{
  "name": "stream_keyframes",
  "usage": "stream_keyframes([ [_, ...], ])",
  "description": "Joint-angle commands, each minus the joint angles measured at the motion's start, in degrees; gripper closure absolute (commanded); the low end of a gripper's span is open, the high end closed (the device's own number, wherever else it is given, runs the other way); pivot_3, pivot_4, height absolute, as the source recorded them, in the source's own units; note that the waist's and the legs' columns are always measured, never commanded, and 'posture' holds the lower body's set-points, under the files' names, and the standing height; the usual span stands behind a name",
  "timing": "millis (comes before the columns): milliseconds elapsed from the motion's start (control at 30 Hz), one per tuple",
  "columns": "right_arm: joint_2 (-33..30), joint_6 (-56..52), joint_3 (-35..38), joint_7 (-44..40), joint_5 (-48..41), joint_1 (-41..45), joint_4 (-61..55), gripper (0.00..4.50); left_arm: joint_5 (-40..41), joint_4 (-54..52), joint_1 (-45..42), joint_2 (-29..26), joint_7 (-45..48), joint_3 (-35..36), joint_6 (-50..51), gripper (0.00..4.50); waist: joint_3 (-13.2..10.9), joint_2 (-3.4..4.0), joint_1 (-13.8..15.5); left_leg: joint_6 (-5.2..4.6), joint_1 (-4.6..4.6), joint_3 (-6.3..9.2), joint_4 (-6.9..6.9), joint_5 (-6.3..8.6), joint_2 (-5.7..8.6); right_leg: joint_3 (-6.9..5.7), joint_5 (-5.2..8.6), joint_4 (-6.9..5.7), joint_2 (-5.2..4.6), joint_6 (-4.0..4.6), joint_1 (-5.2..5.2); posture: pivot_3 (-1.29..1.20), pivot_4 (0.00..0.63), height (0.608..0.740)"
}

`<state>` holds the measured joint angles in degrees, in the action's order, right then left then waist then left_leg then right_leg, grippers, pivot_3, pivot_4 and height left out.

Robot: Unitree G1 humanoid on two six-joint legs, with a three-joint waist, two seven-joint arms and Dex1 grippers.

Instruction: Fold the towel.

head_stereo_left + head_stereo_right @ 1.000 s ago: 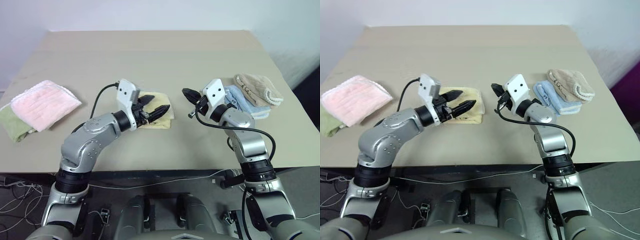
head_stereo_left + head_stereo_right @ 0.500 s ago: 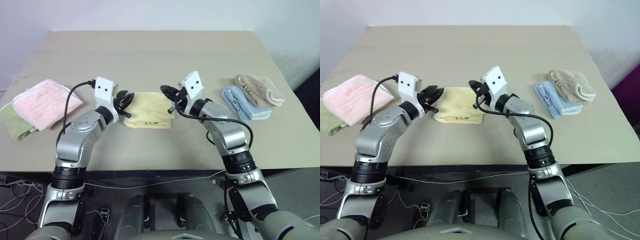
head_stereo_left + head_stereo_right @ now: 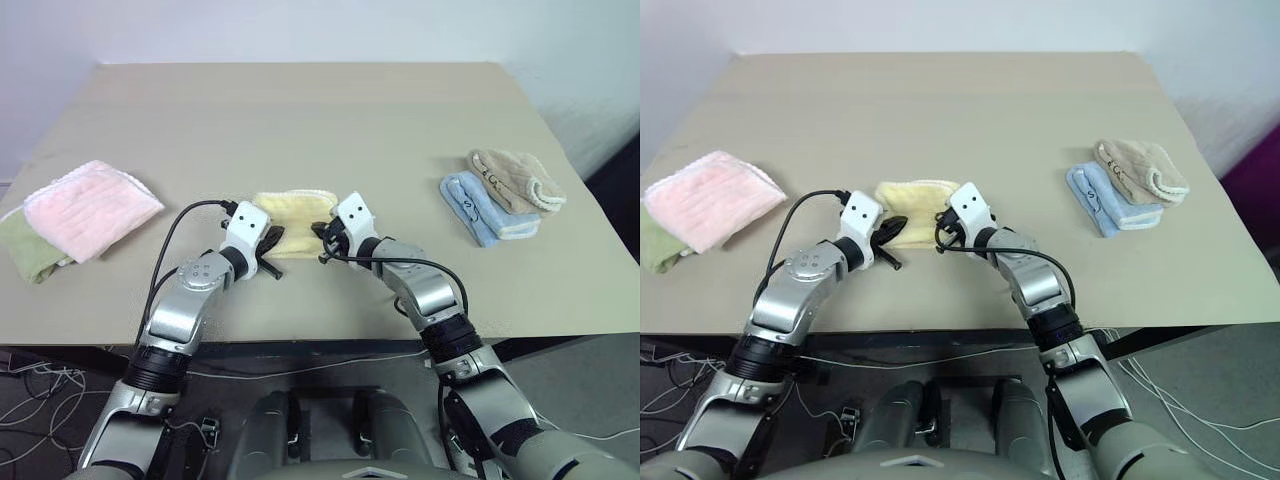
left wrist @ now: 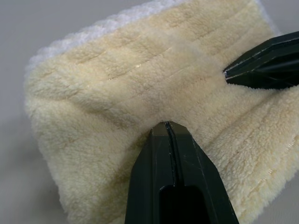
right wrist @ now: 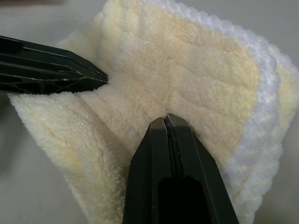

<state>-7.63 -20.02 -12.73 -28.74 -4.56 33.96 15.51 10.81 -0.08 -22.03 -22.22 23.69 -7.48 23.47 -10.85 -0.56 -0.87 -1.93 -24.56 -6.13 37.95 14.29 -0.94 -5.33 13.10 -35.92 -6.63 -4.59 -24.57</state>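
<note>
From the head cameras, the pale yellow terry towel with whitish stitched edging lies folded into a small thick pad near the front middle of the beige bench. The left hand presses against the pad's near left corner, and the right hand meets its near right corner. A folded pink terry towel rests on an olive green cloth at the bench's left edge. On the right side, well apart from the yellow pad, a folded light blue towel lies under a beige towel.

In the left wrist view, the left hand's black fingers are pressed together, their tip sunk into the yellow pile, while the other hand's dark tip pokes the towel from the side.

In the right wrist view, the right hand's fingers are likewise together and dug into the towel beside its white edging.
</note>
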Motion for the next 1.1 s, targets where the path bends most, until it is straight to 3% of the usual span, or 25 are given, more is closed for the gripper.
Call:
stream_keyframes([
  [33, -0.55, 1.68, 1.02, -0.71, -0.58, -1.52, -4.82, 4.5, 4.12, -2.07, 0.98, 2.22, 0.41, 4.97, -0.1, 4.48, 0.0, 0.0, 0.01, 0.0, -0.01, 0.01, 0.0, 0.0, 0.0, 0.0, 0.0, 0.0, -0.04, 0.0, 0.0, 0.0, 0.15, 0.74],
  [167, -3.27, 0.06, 4.76, -2.31, -3.96, -2.29, -13.51, 4.5, 9.78, -6.5, 0.21, 1.96, 0.05, 13.74, -0.34, 4.48, -0.05, -0.02, 0.03, 0.01, -0.14, 0.02, 0.01, -0.01, 0.0, 0.0, -0.01, -0.03, -0.08, -0.01, -0.12, 0.0, 0.15, 0.74],
  [333, -5.79, -8.27, 9.49, -4.9, -11.14, -2.64, -18.94, 4.5, 4.34, -5.22, 2.08, -6.53, 1.69, 15.44, -3.64, 4.48, -0.04, -0.01, -0.02, 0.0, -0.18, 0.03, 0.02, -0.01, 0.0, -0.01, 0.0, -0.05, -0.03, 0.0, -0.18, 0.0, 0.15, 0.74],
  [433, -5.28, -17.51, 13.48, -4.38, -16.95, -1.51, -17.64, 3.89, 2.05, -4.05, 3.68, -10.68, 3.91, 15.67, -6.36, 4.5, -0.04, -0.01, 0.0, -0.04, -0.18, 0.01, 0.02, 0.02, 0.01, -0.01, 0.0, -0.05, -0.03, 0.0, -0.19, 0.0, 0.15, 0.74],
  [633, -1.09, -34.94, 23.66, 0.88, -29.2, 3.31, -11.23, 1.82, 2.14, -3.77, 6.4, -13.04, 7.56, 16.23, -9.07, 4.5, -0.04, 0.0, 0.07, 0.1, -0.27, 0.03, 0.01, 0.12, 0.02, 0.0, -0.02, -0.06, -0.16, 0.03, -0.31, 0.0, 0.15, 0.74],
  [800, 0.01, -39.61, 25.91, 3.02, -32.33, 5.96, -8.53, 0.09, 4.14, -6.86, 10.08, -13.32, 11.32, 16.35, -8.6, 4.5, -0.04, 0.02, -0.16, 0.22, -0.75, 0.04, 0.01, -0.03, 0.01, 0.05, -0.04, -0.1, -0.17, 0.06, -0.8, 0.0, 0.15, 0.74],
  [1100, 0.37, -40.5, 21.18, 3.87, -30.05, 7.55, -4.84, 0.04, 7.89, -10.98, 13.18, -12.62, 14.64, 17.41, -7.63, 4.5, -0.04, 0.02, -0.16, -0.05, -0.8, 0.03, 0.03, 0.01, 0.02, -0.01, -0.04, -0.1, -0.12, 0.05, -0.82, 0.0, 0.15, 0.74],
])
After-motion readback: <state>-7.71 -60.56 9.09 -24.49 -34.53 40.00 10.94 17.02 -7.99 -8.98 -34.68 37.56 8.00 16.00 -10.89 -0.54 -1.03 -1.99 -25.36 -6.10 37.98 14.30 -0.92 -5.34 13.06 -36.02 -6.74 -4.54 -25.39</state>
